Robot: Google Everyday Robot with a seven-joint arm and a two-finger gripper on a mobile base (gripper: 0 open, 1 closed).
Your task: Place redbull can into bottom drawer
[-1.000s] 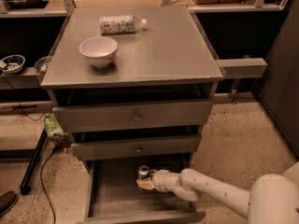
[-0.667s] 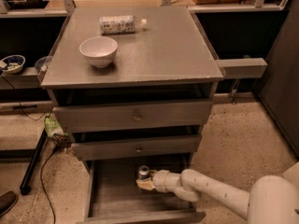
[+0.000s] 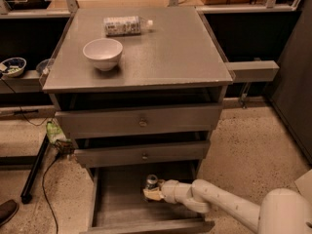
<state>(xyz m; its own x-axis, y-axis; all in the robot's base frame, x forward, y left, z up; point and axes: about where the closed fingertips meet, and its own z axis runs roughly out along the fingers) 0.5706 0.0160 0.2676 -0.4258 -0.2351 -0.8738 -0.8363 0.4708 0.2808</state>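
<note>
The bottom drawer [image 3: 114, 213] of the grey cabinet is pulled out, its flat grey floor showing. Inside it, toward the back right, the redbull can [image 3: 151, 181] stands upright with its shiny silver top visible. My white arm reaches in from the lower right, and my gripper [image 3: 152, 193] sits at the can's lower part, its yellowish fingers against the can. The fingers still clamp the can.
On the cabinet top stand a white bowl [image 3: 103, 53] and a clear plastic bottle [image 3: 125, 25] lying on its side. Two upper drawers with brass knobs [image 3: 143, 123] are pushed in. A black stand leg [image 3: 34, 172] and cables lie on the floor at left.
</note>
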